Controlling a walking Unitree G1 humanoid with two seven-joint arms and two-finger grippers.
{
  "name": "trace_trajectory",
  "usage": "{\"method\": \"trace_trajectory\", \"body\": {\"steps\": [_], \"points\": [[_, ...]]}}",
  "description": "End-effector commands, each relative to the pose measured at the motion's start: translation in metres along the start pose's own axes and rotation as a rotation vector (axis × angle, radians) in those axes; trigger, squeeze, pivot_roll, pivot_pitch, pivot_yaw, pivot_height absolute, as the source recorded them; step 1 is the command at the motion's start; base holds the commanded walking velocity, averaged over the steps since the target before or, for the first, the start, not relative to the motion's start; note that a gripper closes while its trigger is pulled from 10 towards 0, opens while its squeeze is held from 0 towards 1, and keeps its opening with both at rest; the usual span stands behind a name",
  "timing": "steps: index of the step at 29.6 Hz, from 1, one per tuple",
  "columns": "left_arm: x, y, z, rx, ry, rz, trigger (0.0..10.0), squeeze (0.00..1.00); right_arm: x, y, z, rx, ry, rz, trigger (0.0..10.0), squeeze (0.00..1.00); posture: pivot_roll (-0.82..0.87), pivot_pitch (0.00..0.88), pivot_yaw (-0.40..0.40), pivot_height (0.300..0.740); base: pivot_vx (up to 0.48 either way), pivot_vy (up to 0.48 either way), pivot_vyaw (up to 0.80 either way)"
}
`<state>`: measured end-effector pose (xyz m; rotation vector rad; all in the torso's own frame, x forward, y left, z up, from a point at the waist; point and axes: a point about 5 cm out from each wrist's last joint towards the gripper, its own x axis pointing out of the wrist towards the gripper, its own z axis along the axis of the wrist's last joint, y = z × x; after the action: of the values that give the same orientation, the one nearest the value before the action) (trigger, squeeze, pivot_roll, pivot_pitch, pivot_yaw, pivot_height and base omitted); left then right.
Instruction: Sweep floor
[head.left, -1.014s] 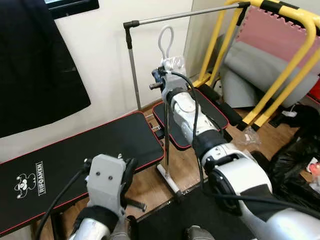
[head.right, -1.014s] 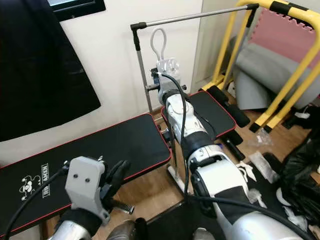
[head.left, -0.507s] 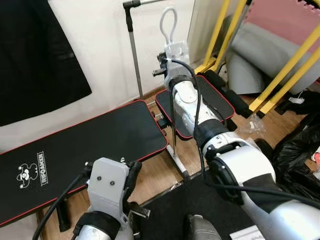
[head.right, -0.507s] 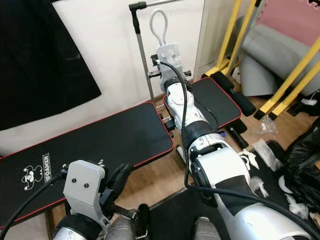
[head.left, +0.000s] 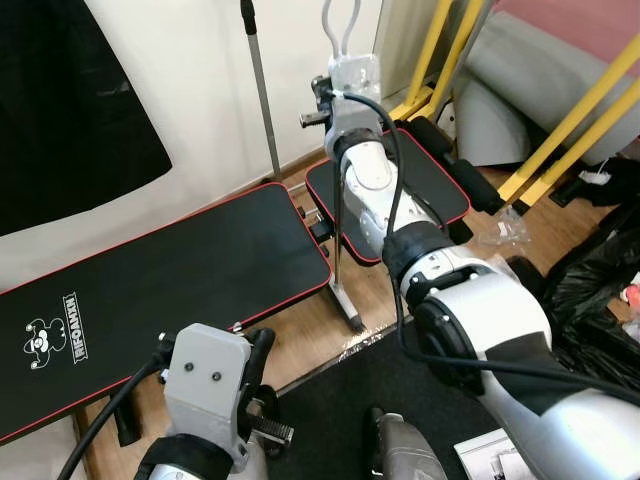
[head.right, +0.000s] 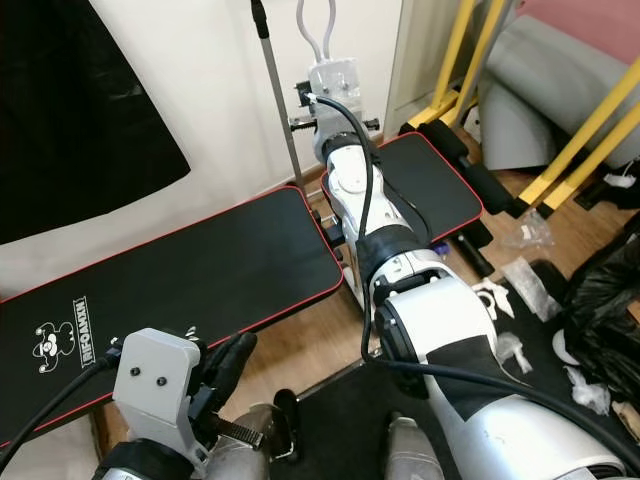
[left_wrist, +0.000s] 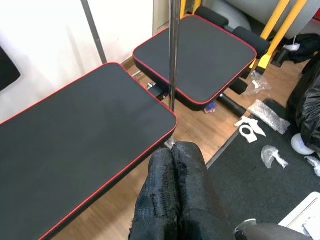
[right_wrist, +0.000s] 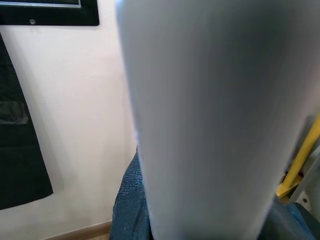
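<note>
My right arm reaches forward, and my right gripper is shut on a slim silver broom handle with a white hanging loop at its top. The handle stands upright and runs down to the wooden floor between two black bench pads. In the right wrist view the handle is a wide grey blur with a blue finger pad beside it. My left gripper is low at the near left, shut and holding nothing. Its fingers point at the handle. White scraps lie on the floor.
A long black bench pad lies to the left and a smaller one behind the handle. A rack upright stands by the white wall. A yellow frame and a black bag are to the right. A dark mat lies near me.
The head view has tipped downward, so the whole scene has slid up the picture. My right gripper still holds the handle, and my left gripper stays shut.
</note>
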<state>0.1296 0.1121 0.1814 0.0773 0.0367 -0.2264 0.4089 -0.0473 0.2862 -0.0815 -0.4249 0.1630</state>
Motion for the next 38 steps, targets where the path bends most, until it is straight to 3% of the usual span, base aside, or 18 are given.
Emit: {"method": "trace_trajectory", "body": {"steps": [1,2,3,13,26,27,31,32,33,38], "points": [[-0.002,-0.011,0.000,-0.046,0.003,0.006,10.0,0.00,0.001,0.006,0.005,0.003,-0.030,0.009,10.0,0.34,0.10,0.406,-0.043,0.740,0.000,0.000,0.00],[-0.003,-0.012,0.000,-0.047,0.003,0.006,10.0,0.00,0.001,0.007,0.007,0.012,-0.042,0.010,10.0,0.95,0.10,0.408,-0.044,0.740,0.000,0.000,0.00],[-0.004,-0.013,0.000,-0.048,0.003,0.007,10.0,0.00,-0.001,0.009,0.004,0.018,-0.040,0.027,10.0,1.00,0.10,0.403,-0.044,0.740,0.000,0.000,0.00],[-0.001,-0.012,0.001,-0.051,0.004,0.012,10.0,0.00,-0.014,0.019,-0.020,0.035,0.029,0.127,10.0,1.00,0.09,0.391,-0.045,0.740,0.000,0.000,0.00],[0.011,-0.005,0.001,-0.028,0.003,0.020,10.0,0.00,-0.038,-0.003,-0.054,0.060,0.076,0.255,10.0,1.00,0.04,0.318,-0.050,0.740,0.000,0.000,0.00],[0.013,-0.004,0.000,-0.025,0.000,0.022,10.0,0.00,-0.042,-0.010,-0.059,0.075,0.085,0.258,10.0,0.88,0.04,0.312,-0.052,0.740,0.000,0.000,0.00],[0.015,-0.003,-0.001,-0.024,-0.002,0.024,10.0,0.00,-0.046,-0.015,-0.063,0.085,0.092,0.259,10.0,0.88,0.03,0.309,-0.053,0.740,0.000,0.000,0.00],[0.017,-0.002,-0.002,-0.021,-0.005,0.027,10.0,0.00,-0.051,-0.020,-0.069,0.106,0.117,0.276,10.0,0.12,0.02,0.294,-0.056,0.740,0.000,0.000,0.00],[0.019,-0.001,-0.003,-0.017,-0.008,0.032,10.0,0.00,-0.058,-0.025,-0.075,0.126,0.149,0.288,10.0,0.00,0.01,0.281,-0.059,0.740,0.000,0.000,0.00],[0.024,0.001,-0.005,-0.014,-0.012,0.040,10.0,0.00,-0.069,-0.030,-0.081,0.161,0.177,0.316,10.0,0.00,0.00,0.261,-0.061,0.740,0.000,0.000,-0.48]]}}
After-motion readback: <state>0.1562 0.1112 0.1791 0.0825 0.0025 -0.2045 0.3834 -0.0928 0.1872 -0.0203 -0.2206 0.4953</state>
